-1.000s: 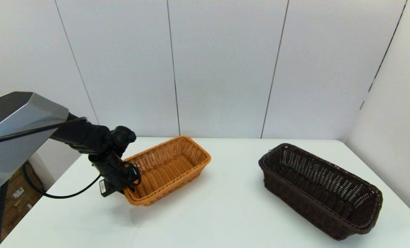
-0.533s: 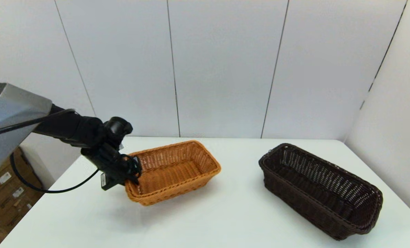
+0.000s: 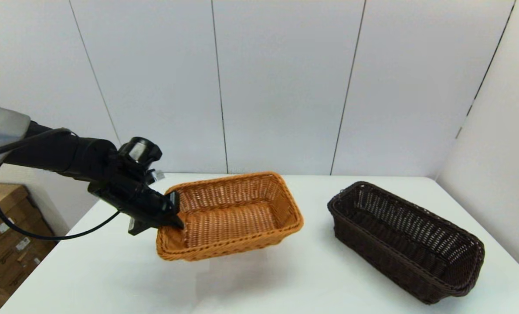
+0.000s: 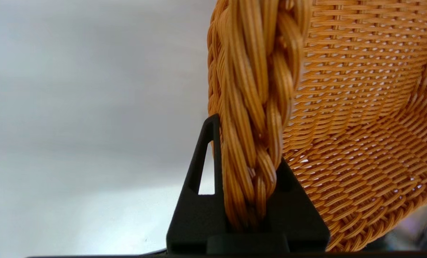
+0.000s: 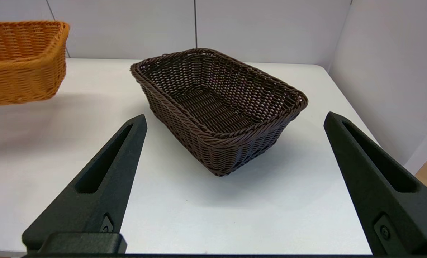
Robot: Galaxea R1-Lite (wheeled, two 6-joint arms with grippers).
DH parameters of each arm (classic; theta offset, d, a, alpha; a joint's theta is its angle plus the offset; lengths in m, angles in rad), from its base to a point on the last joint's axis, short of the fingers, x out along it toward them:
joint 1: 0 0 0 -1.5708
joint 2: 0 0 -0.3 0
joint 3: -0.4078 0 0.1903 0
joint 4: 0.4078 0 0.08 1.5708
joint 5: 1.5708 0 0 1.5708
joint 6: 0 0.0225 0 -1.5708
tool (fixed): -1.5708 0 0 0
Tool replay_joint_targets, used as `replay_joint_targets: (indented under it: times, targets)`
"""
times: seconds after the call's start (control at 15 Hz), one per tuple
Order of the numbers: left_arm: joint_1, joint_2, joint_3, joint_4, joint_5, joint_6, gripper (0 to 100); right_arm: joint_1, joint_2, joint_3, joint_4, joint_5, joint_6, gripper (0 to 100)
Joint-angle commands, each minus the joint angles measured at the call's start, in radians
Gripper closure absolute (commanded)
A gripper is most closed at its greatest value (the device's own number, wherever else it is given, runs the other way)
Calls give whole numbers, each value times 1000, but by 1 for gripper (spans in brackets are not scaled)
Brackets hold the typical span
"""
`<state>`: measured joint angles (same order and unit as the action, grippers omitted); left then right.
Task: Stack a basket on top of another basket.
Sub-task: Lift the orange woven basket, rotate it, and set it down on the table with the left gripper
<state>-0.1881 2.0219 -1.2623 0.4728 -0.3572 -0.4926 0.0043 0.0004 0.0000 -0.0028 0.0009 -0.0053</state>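
The orange-tan basket (image 3: pixel 233 218) hangs slightly tilted just above the white table, left of centre, with its shadow beneath it. My left gripper (image 3: pixel 176 218) is shut on the braided rim of its near-left short end; in the left wrist view the braid (image 4: pixel 256 107) runs between the black fingers (image 4: pixel 206 150). The dark brown basket (image 3: pixel 407 240) rests on the table at the right, untouched. My right gripper (image 5: pixel 235 117) is open and empty, held back near the table's front edge, facing the dark basket (image 5: pixel 217 104). The orange basket (image 5: pixel 19 61) shows at the far left of that view.
The white table (image 3: pixel 285 279) has a bare strip between the two baskets. Grey wall panels stand close behind and on the right side. Cardboard boxes (image 3: pixel 2 244) sit on the floor beyond the table's left edge.
My left gripper has lifted the orange-tan basket off the table and swung it to the right, turning its far end toward the dark basket. The dark basket has not moved.
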Motion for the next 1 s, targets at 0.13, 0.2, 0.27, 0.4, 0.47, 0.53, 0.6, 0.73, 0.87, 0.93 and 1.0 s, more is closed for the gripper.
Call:
replay_joint_targets:
  times: [0.13, 0.2, 0.27, 0.4, 0.47, 0.53, 0.6, 0.73, 0.87, 0.93, 1.0]
  targets:
    - [-86, -14, 44, -5, -20, 80, 100, 0, 0, 2, 0, -1, -1, 0]
    - [-100, -8, 43, -8, -20, 81, 100, 0, 0, 2, 0, 1, -1, 0]
    - [-114, 0, 40, -23, -20, 81, 100, 0, 0, 2, 0, 1, -1, 0]
    - [-126, 31, 37, -71, -22, 74, 100, 0, 0, 2, 0, -1, -1, 0]
    - [-128, 41, 35, -79, -20, 72, 100, 0, 0, 2, 0, -1, -1, 0]
    - [-128, 57, 27, -80, -20, 69, 100, 0, 0, 2, 0, -1, -1, 0]
    - [-128, 74, 14, -77, -19, 66, 100, 0, 0, 2, 0, -1, -1, 0]
    - [-128, 97, 1, -77, -17, 58, 100, 0, 0, 2, 0, -1, -1, 0]
    - [-128, 120, -9, -79, -14, 58, 100, 0, 0, 2, 0, -1, -1, 0]
    - [-128, 132, -19, -79, -14, 58, 100, 0, 0, 2, 1, 1, -1, 0]
    - [-128, 143, -25, -77, -12, 58, 100, 0, 0, 2, 0, -1, -1, 0]
